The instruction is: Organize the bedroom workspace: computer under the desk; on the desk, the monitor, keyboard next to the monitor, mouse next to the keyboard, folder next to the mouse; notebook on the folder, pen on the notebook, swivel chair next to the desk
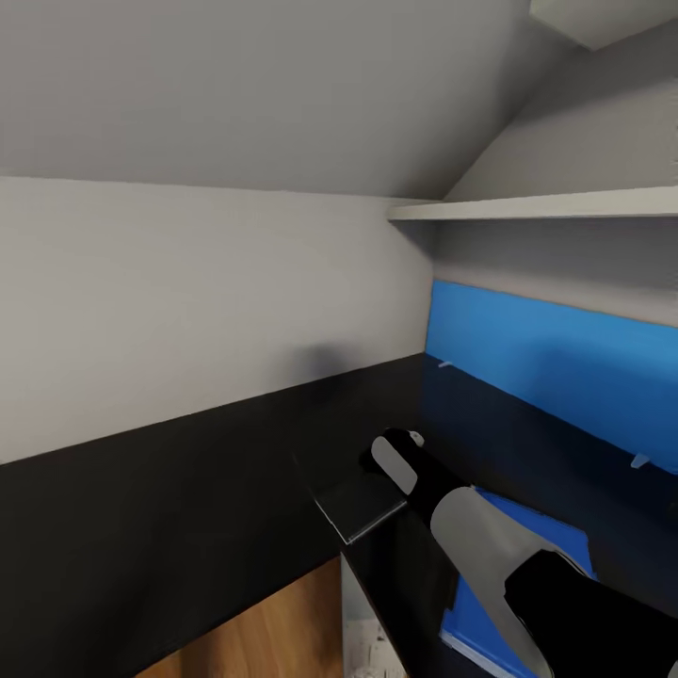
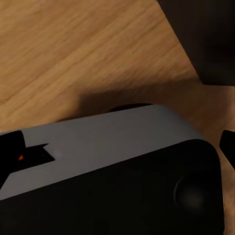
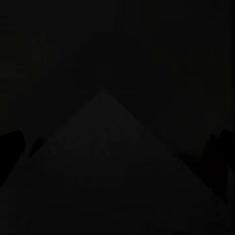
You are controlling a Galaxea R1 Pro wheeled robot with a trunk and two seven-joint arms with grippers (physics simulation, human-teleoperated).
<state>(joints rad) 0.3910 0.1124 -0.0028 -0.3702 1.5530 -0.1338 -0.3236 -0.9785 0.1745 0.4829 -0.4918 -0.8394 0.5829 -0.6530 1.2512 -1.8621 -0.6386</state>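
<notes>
**A:** Where is the folder (image 1: 471, 621) lying?

**B:** A flat blue sheet with a thin white edge is lying on the glossy black desk (image 1: 188, 508), under the right forearm and near the blue back panel (image 1: 565, 367). I am taking it for the folder, though a reflection of the panel is possible.

**A:** How is it likely to handle?

**B:** I am judging it light, thin and flexible, and likely to slide on the glossy top. Pinching one free edge looks advisable, since the flat face offers no purchase.

**A:** What are the fingers doing?

**B:** The right gripper (image 1: 400, 444) is reaching over the desk toward the corner. I cannot tell its state, as its wrist view is nearly black. The left fingers (image 2: 228, 143) are standing apart and holding nothing, above the wood floor (image 2: 73, 49).
</notes>
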